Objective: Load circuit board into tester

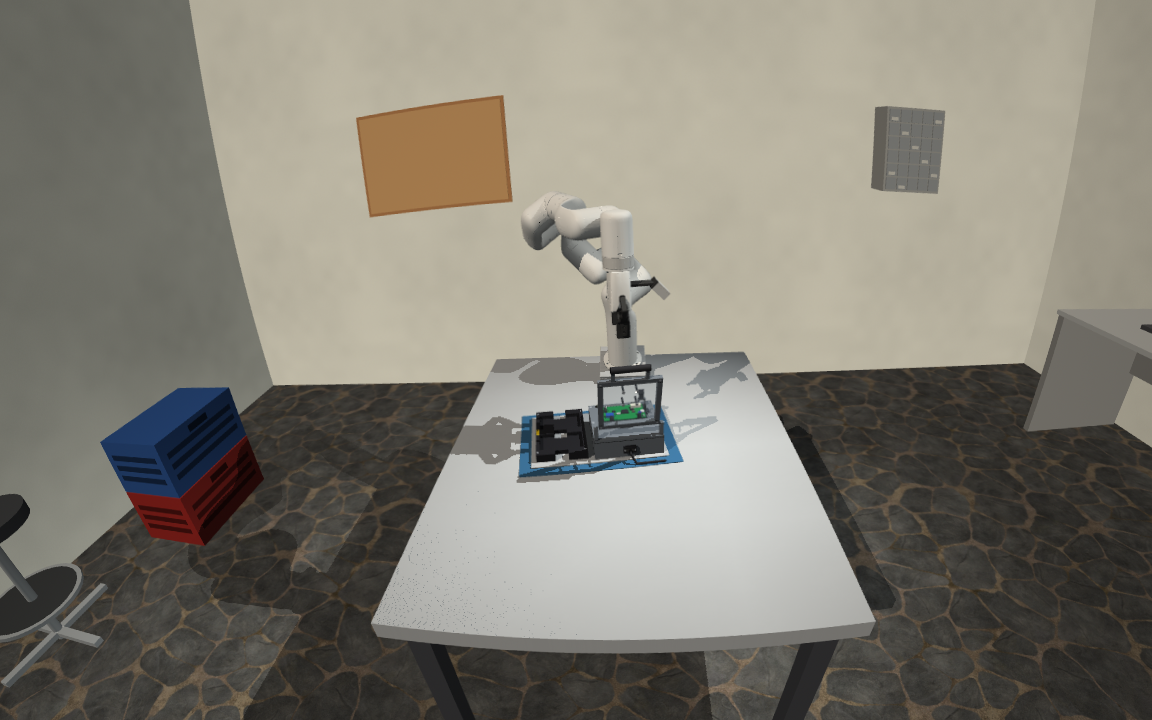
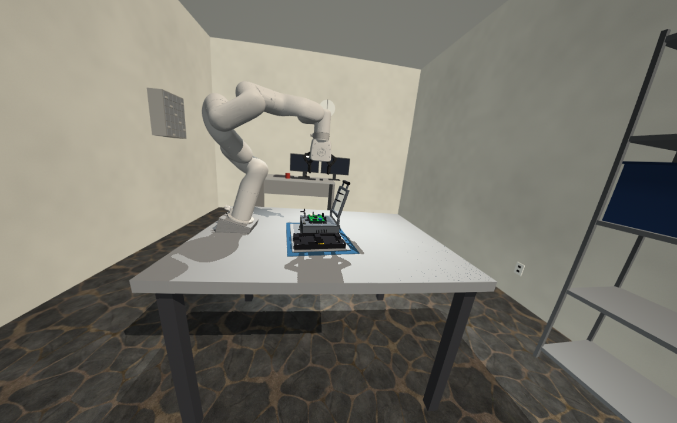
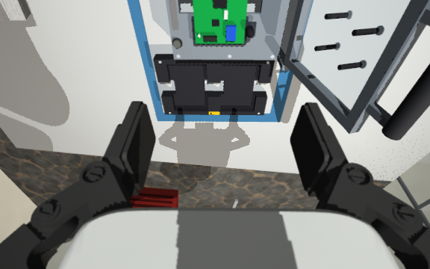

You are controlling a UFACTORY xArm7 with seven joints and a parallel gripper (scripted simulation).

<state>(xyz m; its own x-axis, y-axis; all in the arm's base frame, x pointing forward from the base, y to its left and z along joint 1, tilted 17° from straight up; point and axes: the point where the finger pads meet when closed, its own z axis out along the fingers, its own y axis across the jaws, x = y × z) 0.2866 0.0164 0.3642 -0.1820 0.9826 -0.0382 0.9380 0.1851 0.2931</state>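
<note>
The circuit board lies face up on the tester. Its connector end is outside the wrist view; whether both pins go through its holes cannot be made out. The lid stands open and leans back a little, with its black handle at the top. The latch hook stands opposite the lid. Both pockets of the black tray are empty. My gripper is open and empty, high above the tester.
Tester and tray stand side by side on a blue-edged mat on the white table. The raised lid stands to the right in the wrist view, its pusher rods facing the board side.
</note>
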